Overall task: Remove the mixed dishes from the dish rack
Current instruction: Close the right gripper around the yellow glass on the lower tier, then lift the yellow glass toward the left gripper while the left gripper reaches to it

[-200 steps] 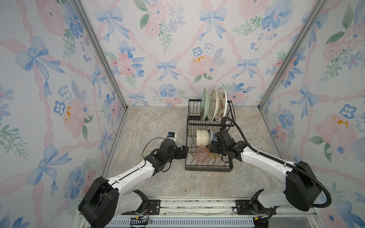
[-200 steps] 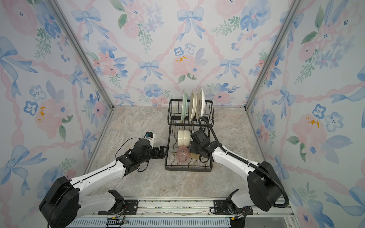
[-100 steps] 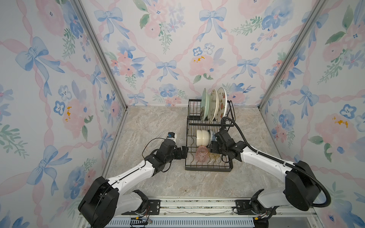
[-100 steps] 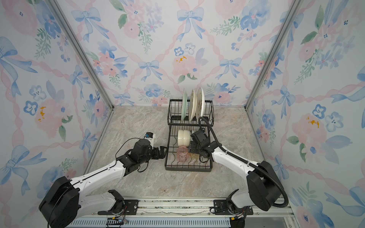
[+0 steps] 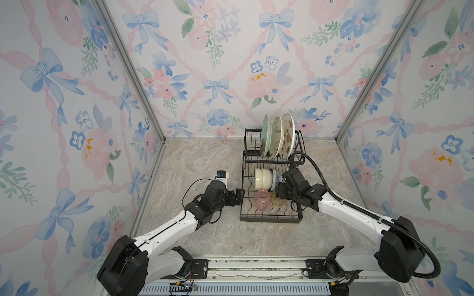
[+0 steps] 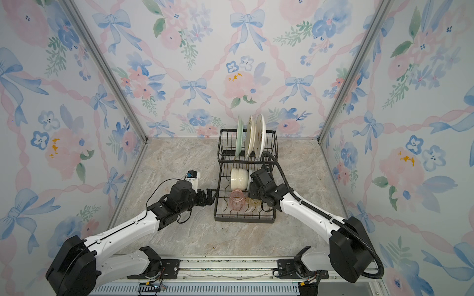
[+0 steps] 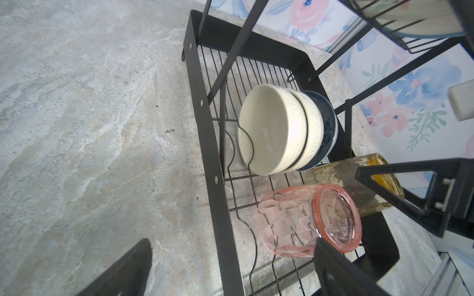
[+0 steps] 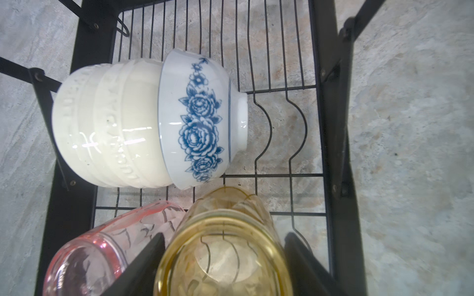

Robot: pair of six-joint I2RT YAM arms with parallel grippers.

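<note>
The black wire dish rack (image 5: 269, 220) stands mid-table. Three plates stand in its upper shelf: a mint-green one (image 5: 265, 135) and two cream ones (image 5: 277, 135) (image 5: 288, 135). On the lower tray, two nested cream bowls (image 8: 110, 123) and a blue-patterned bowl (image 8: 202, 120) lie on their sides. In front of them lie a pink tumbler (image 7: 302, 220) and an amber tumbler (image 8: 223, 251). My right gripper (image 8: 224, 256) is closed on the amber tumbler, with a finger against either side. My left gripper (image 7: 230, 276) stands wide open at the rack's left rim (image 7: 205, 128), one finger beside the pink tumbler.
Slanted black posts (image 7: 223, 64) carry the upper shelf over the tray's left side. The right arm's black cable (image 5: 311, 164) arcs past the shelf's right corner. Bare marble tabletop (image 5: 200, 164) lies left of the rack, with flowered walls on three sides.
The right gripper's fingers have drawn closer together around the amber tumbler. Both arms have moved a little; the plates, the bowls and the pink tumbler have stayed where they were.
</note>
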